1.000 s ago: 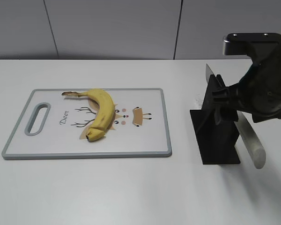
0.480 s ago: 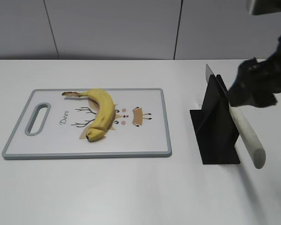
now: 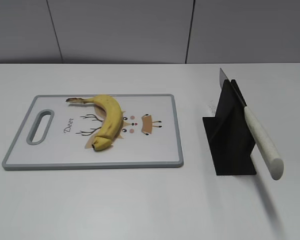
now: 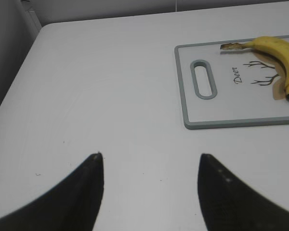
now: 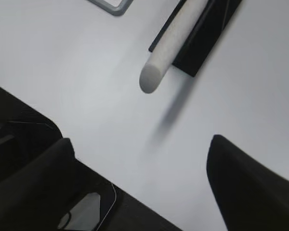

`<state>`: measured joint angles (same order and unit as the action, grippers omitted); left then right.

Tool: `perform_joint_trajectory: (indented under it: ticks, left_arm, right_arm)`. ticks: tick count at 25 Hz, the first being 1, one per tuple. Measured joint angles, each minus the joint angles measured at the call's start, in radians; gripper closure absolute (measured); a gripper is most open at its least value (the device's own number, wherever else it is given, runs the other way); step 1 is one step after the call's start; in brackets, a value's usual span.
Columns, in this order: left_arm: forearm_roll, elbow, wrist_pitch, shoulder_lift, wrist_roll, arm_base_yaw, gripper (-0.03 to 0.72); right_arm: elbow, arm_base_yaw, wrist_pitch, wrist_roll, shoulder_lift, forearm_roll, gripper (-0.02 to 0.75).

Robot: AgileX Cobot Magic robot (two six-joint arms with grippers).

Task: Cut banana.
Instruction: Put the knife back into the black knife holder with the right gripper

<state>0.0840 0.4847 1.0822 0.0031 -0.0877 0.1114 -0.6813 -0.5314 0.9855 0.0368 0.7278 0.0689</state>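
Left hand [image 4: 149, 192] is hovering over bare white counter [image 4: 101, 91], both dark fingers spread wide apart, gripping nothing. The curved yellow unpeeled banana [image 4: 284, 60] is lying ahead and to the right of that hand, well apart from it, on the white rectangular cutting board with grey rim and deer print [image 4: 221, 103]. Its brown stem is pointing toward the board's slot handle, its dark tip facing back toward the hand's side.

Right hand [image 5: 139, 187] is also sitting released, fingers splayed with counter showing between them, holding nothing. The knife with pale speckled cylindrical handle [image 5: 166, 50] is resting ahead of that hand, near but not touching, its handle end sticking out toward the hand. It is leaning in the black angled knife stand [image 5: 207, 36].

In the exterior view neither hand is showing. The banana is lying whole on the board, and the knife is sitting tilted in the stand with its blade tip up.
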Motion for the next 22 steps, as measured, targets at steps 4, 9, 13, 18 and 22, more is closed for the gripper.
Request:
perform_joint_trajectory:
  ticks: [4,9,13,18,22]
  left_arm:
    - [0.0,0.0,0.0,0.0,0.0,0.0,0.097]
    - [0.0,0.0,0.0,0.0,0.0,0.0,0.097]
    - [0.0,0.0,0.0,0.0,0.0,0.0,0.097]
    - [0.0,0.0,0.0,0.0,0.0,0.0,0.097]
    - [0.0,0.0,0.0,0.0,0.0,0.0,0.097]
  right_arm:
    - [0.059,0.0,0.022,0.038,-0.168,0.005,0.087]
    - [0.147,0.0,0.032,0.051,-0.332,0.038,0.103]
    - [0.173,0.0,0.054,0.055,-0.43,0.046,0.134]
    - [0.173,0.0,0.055,0.055,-0.54,0.048,0.157]
    - [0.173,0.0,0.056,0.055,-0.603,0.06,0.172]
